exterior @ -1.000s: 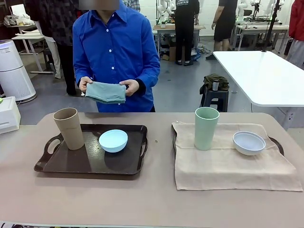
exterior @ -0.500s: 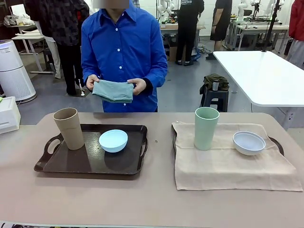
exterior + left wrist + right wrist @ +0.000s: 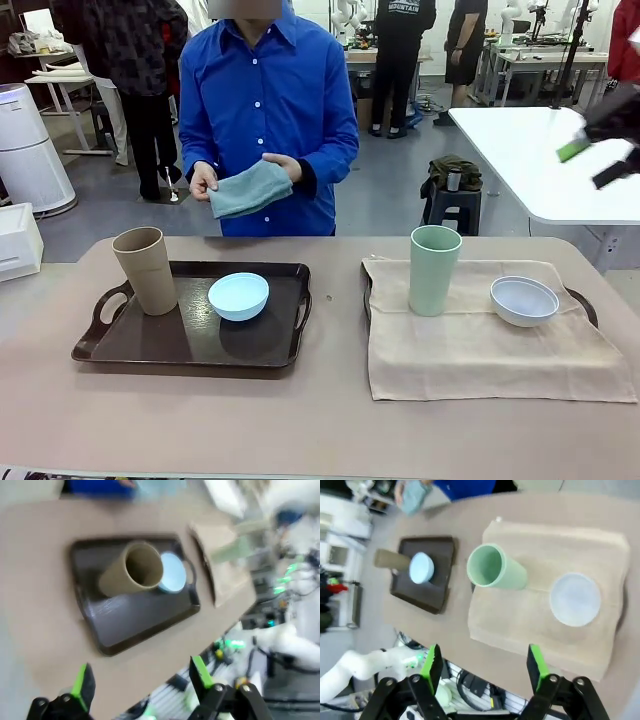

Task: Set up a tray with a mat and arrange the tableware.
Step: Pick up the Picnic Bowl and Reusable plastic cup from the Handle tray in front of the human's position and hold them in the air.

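two trays sit side by side on the tan table [image 3: 330, 420]. the dark brown tray [image 3: 180, 345] on the robot's left has no mat on it and carries the tan-brown cup [image 3: 146, 270], upright near its left handle, and the light blue bowl [image 3: 238, 296] just beside the cup, toward the tray's middle. the second tray [image 3: 586, 301] on the right is almost hidden under a beige mat [image 3: 480, 355]; the pale green cup [image 3: 435, 270] stands upright on the mat's far left part and the white bowl [image 3: 524, 301] rests well to its right. none of these four pieces has moved since half a second ago.

what has changed is at the far side and at the upper right. the person in the blue shirt has shifted slightly to the right, and the folded grey-green cloth [image 3: 248, 190], held level before, now slants with its right end raised; one hand [image 3: 203, 181] grips the low end and the other hand [image 3: 283, 165] the high end. the right gripper [image 3: 582, 168], not in the front view a moment ago, now shows blurred in the air over the white side table [image 3: 540, 170], its fingers apart.

from the right wrist it hangs high above the mat, pads spread wide and holding nothing. the left gripper [image 3: 141, 677] is likewise spread wide and empty, high over the near table edge beside the dark tray, in a blurred picture.
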Controlling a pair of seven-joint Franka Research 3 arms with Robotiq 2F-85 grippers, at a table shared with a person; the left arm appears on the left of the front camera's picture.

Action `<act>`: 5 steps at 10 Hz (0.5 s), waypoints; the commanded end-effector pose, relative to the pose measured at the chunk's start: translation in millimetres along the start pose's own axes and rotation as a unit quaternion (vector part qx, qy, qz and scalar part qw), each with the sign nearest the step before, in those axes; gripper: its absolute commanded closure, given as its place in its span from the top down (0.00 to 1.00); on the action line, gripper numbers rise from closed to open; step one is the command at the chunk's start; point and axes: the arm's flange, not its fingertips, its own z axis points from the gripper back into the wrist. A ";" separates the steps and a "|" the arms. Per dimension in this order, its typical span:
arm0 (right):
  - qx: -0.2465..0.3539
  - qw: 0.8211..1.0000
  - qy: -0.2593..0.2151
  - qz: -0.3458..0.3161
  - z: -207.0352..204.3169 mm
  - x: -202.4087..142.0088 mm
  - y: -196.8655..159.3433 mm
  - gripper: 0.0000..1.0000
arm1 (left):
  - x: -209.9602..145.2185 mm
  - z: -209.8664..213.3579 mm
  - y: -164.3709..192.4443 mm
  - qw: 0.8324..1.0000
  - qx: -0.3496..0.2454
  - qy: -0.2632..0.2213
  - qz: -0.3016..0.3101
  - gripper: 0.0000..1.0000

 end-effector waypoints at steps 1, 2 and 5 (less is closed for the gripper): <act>-0.045 0.998 0.029 0.039 -31.8 23.4 46.4 0.87 | 8.0 -10.4 -10.4 0.990 0.029 0.045 -0.131 1.00; -0.046 0.996 0.042 0.062 -53.0 31.3 80.7 0.87 | 10.7 -14.0 -20.7 0.981 0.029 0.079 -0.178 1.00; -0.125 0.984 0.093 0.084 -140.0 40.3 170.5 0.87 | 17.0 -16.2 -41.2 0.954 -0.001 0.138 -0.267 1.00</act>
